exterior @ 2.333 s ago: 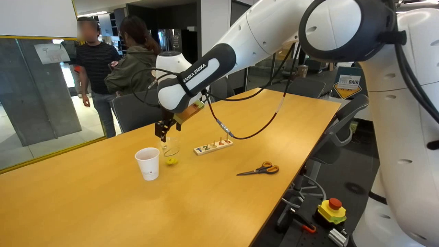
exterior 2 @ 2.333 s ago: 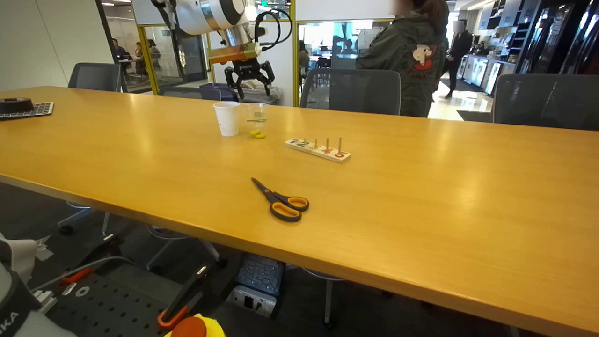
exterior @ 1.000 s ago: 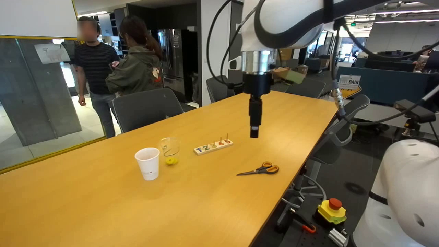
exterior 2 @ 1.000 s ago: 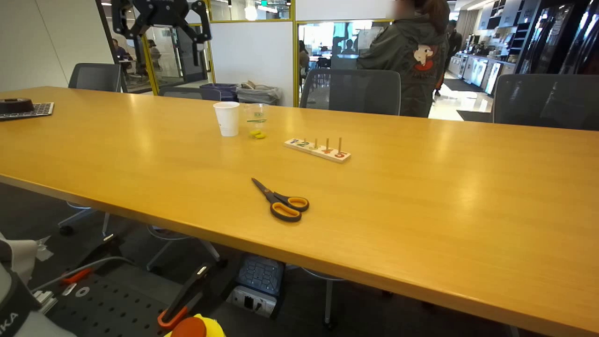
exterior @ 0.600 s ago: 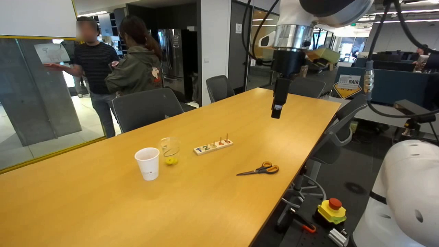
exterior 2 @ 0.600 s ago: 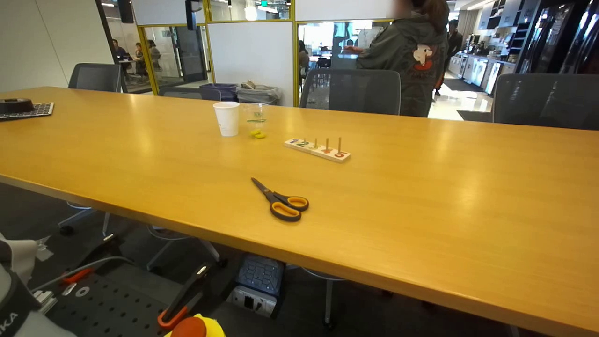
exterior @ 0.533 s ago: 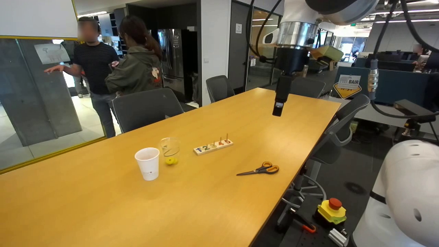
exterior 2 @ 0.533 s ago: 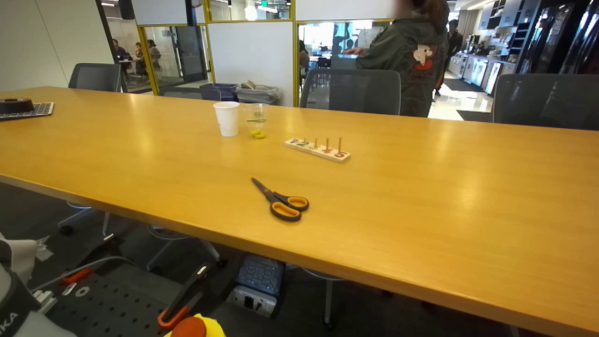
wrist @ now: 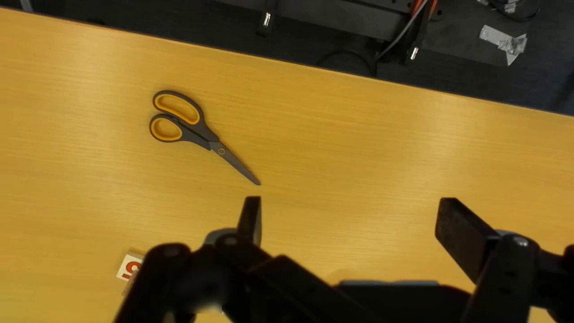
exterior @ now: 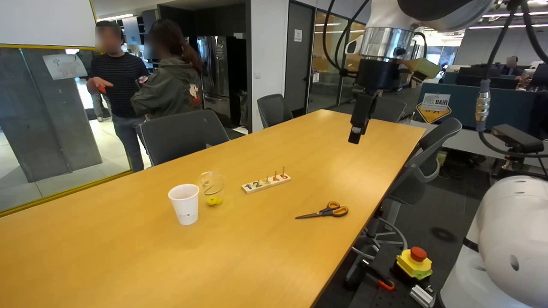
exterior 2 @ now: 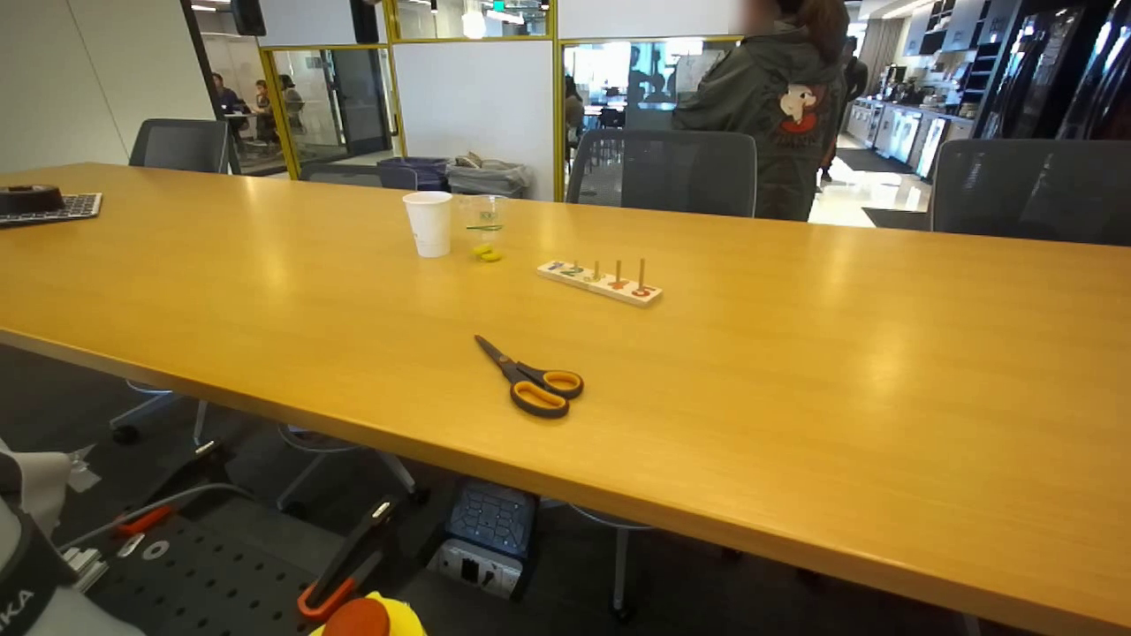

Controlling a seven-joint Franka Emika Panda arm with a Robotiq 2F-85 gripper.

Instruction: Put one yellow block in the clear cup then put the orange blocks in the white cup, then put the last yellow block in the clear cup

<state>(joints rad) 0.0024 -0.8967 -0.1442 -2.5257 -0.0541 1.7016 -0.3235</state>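
Observation:
The white cup (exterior: 186,208) stands upright on the table in both exterior views. Right beside it is the clear cup (exterior: 212,182), also upright. Two small yellow blocks (exterior 2: 491,256) show low down through its see-through wall and seem to lie on its bottom. I see no orange blocks anywhere; the white cup's floor is hidden from every view. High over the table, well away from both cups, hangs my gripper (exterior: 356,136). In the wrist view the gripper (wrist: 350,215) is wide open, with only bare tabletop showing between its fingers.
Orange-handled scissors (wrist: 235,162) lie on the table, their tip near one finger in the wrist view. A numbered peg board (exterior 2: 610,284) sits between scissors and cups. The table edge (wrist: 287,63) runs near the robot base. Chairs (exterior: 184,134) and two people stand behind.
Over two seconds my open gripper has left its place by the clear cup and come back toward the robot's side. Lately it drifts only slightly. Cups and yellow blocks have not moved.

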